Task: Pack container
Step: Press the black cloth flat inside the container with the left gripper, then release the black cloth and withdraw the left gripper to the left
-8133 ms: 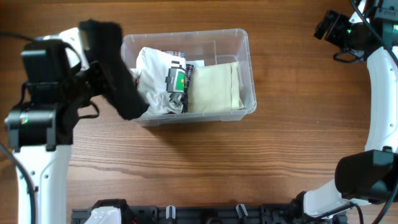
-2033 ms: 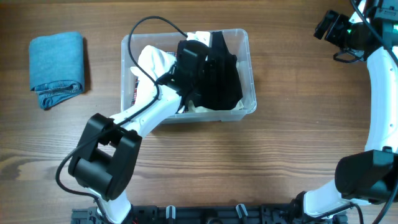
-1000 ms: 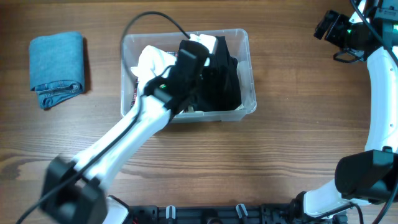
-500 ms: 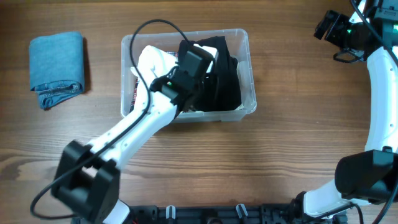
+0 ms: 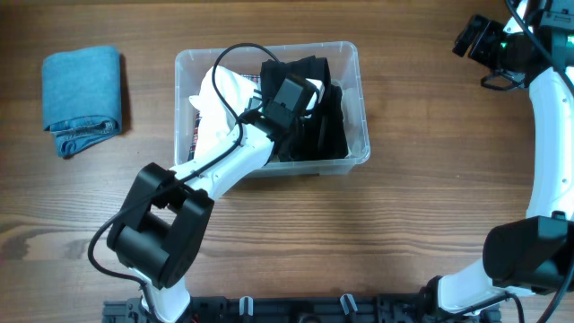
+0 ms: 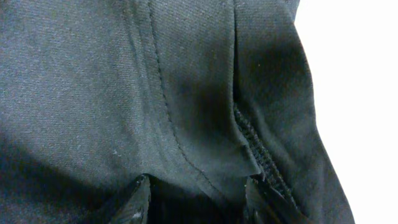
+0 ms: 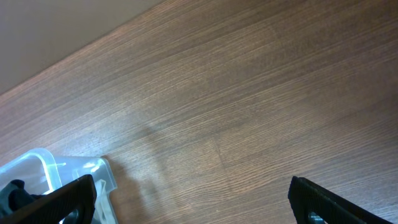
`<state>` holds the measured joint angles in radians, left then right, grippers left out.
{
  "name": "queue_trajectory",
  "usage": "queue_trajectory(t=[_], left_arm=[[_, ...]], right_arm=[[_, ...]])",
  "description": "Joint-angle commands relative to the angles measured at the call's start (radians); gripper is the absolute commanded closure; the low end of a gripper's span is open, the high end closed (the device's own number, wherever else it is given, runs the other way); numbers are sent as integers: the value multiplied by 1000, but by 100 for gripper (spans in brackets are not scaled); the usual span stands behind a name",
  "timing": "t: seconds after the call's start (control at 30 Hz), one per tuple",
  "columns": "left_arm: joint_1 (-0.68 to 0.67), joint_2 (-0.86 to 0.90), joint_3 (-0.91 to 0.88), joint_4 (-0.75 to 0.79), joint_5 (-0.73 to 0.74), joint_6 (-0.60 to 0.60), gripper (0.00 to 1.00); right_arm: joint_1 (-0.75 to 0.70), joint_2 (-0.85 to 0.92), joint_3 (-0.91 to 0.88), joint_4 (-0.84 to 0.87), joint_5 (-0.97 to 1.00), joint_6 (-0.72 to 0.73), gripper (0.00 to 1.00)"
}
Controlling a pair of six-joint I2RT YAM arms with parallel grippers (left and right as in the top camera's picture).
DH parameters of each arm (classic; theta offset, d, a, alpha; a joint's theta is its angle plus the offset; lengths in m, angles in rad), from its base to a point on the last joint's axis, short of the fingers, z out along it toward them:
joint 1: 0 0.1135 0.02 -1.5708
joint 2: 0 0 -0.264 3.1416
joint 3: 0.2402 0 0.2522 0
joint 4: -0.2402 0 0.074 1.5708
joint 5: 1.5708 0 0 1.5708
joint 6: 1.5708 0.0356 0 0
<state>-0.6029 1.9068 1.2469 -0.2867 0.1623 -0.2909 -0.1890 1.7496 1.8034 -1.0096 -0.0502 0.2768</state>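
Pressing into black cloth, the left end effector shows both fingertips about half open. The fabric is bunched up against them rather than pinched, so I read it as opening. A seam and a zip line run across the wrist view: soft, limp stuff that will slump wherever it's let go.

Out from there, the cloth lies in the right half of the container, with white cloth heaped on the left. The container sits toward the far edge of the surface, a little left of centre.

It looks like stiff clear plastic with smooth, probably slippery walls. It's light in itself, though the load adds some weight. If it needs shifting, the thick rim on a short side looks like the best place to take hold.

A folded blue cloth waits near the far left corner, well apart from the container.

The right end effector hangs over the far right corner, fingers wide apart and holding nothing.
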Motion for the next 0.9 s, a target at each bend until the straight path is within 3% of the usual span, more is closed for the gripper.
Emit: queue_trajectory(t=[0.0,0.1,0.23,0.53,0.77,0.87], left_arm=[[-8,30,28,-8,69,-9,46],[-8,-53,93,-61,72,-1,36],[25,-187,132,-64,69,7,0],[322,-404,132,-233,73,7,0],[640,-388,132,-269,71,7,0],[694,-378,132,-232,24,34,1]], right_arm=[[2,1,3,2,14,13,0],[2,1,3,2,14,13,0],[2,1,3,2,14,13,0],[2,1,3,2,14,13,0],[2,1,3,2,14,13,0],[2,1,3,2,14,13,0]])
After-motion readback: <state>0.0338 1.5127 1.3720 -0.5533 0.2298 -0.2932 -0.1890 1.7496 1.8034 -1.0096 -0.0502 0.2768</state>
